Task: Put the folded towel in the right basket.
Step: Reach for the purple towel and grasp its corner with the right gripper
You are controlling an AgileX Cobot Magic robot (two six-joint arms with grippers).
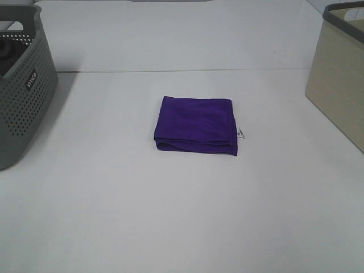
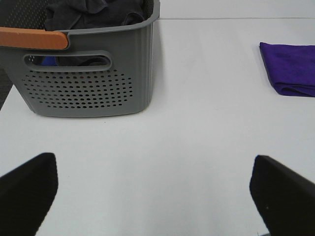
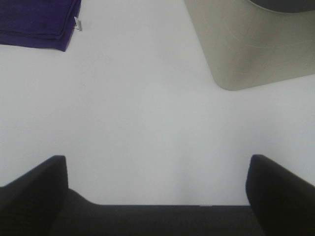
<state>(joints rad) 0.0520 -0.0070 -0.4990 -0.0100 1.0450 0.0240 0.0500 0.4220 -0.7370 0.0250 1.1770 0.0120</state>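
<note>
Folded purple towel [image 1: 196, 125] flat on the white table [image 1: 182, 222], at the centre of the exterior high frame, well apart from both containers. Beige basket [image 1: 338, 85] at the right edge, upper half of the frame, only partly in view. Grey perforated basket [image 1: 23, 85] at the left edge, with dark laundry [image 2: 93, 12] inside.

Likely soft, light and limp: several stacked layers, nothing stiff to hold the shape. Prone to sagging or unfolding if pinched by a single top layer. Best taken at the thick folded edge toward the bottom of the frame, or at the side nearest the beige basket, where the small white tag [image 1: 241, 134] pokes out, with every layer caught together. Little risk of slipping or damage; the real risk, by this judgement, is losing the fold on the lift.

Neither arm visible in the exterior high view. Left gripper [image 2: 157, 196] spread wide over bare table with nothing between the fingers; towel off to one side, well apart. Right gripper [image 3: 157, 182] also spread wide and holding nothing, over bare table, beige basket near and towel ahead at a diagonal, not yet within reach of the fingers. Seemingly the better-placed arm for the pick.
</note>
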